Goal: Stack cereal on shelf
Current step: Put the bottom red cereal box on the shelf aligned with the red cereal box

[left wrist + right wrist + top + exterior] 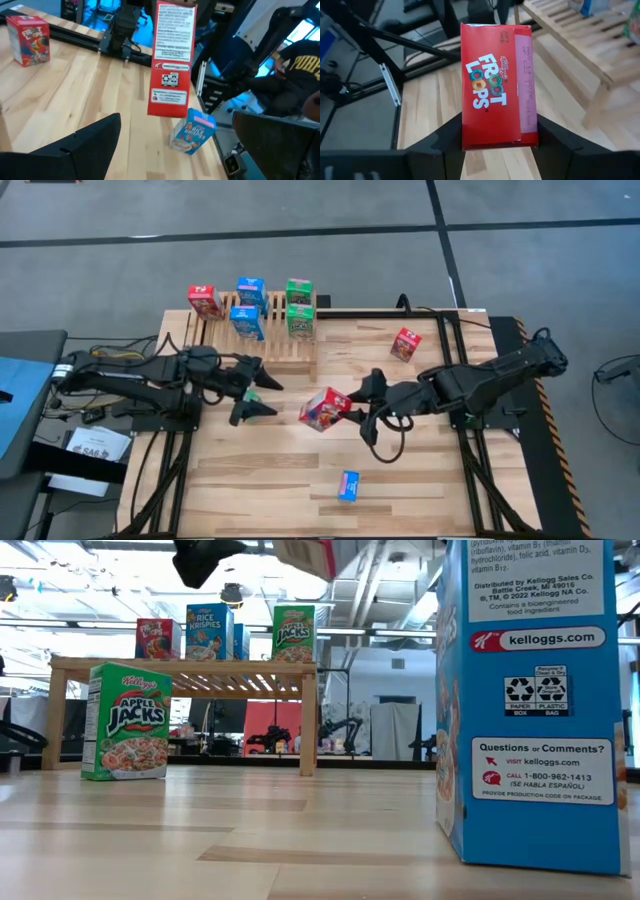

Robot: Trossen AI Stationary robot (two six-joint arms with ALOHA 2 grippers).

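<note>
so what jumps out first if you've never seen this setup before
The red cereal box catches the eye first: the right gripper holds it in its jaws above the middle of the table. Behind it, the wooden shelf at the far left edge already carries red, blue and green boxes. The left gripper waits open just in front of that shelf, and a blue box lies alone near the front edge.
</note>
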